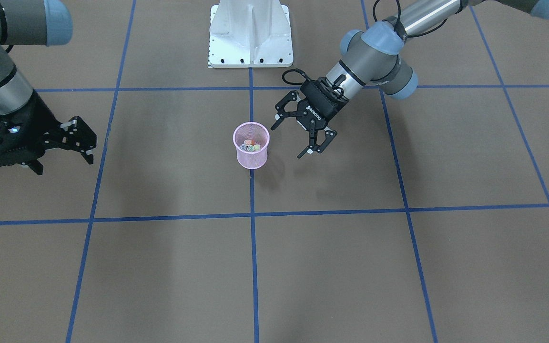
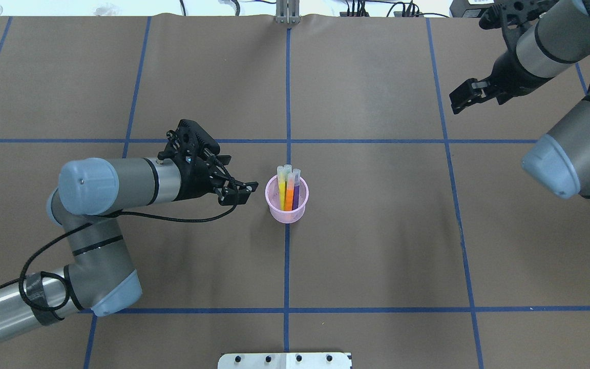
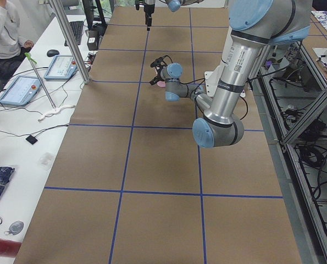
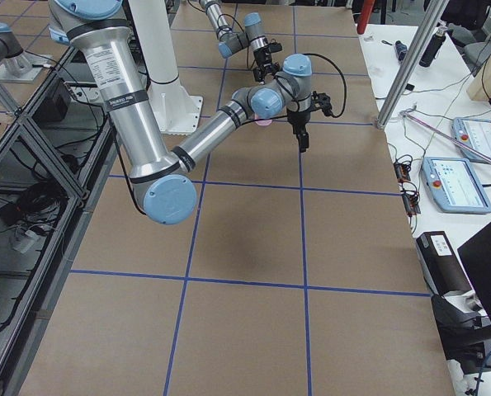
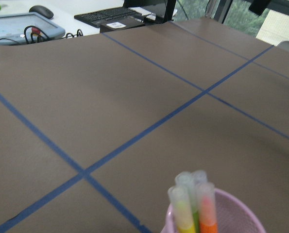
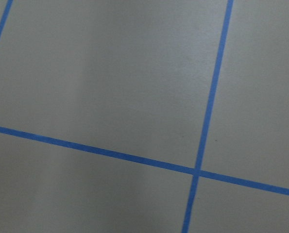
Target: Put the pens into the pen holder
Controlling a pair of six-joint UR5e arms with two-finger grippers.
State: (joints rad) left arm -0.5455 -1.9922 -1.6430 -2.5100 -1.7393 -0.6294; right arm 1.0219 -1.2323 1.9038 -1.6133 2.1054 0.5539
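The left gripper hangs wide open and empty on a slanted wrist. A small gap parts it from the rim of the pink cup, at its 9 o'clock in the overhead view. The four pens stand upright inside, caps up. The right gripper, spread and empty, hangs well apart toward the cup's 2 o'clock

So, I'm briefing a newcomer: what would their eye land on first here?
The pink pen holder, dead centre on a blue line, with the bright pens standing in it. Next, the left gripper, open and empty, close beside the pen holder without touching it. The right gripper hangs open far off on the robot's right.
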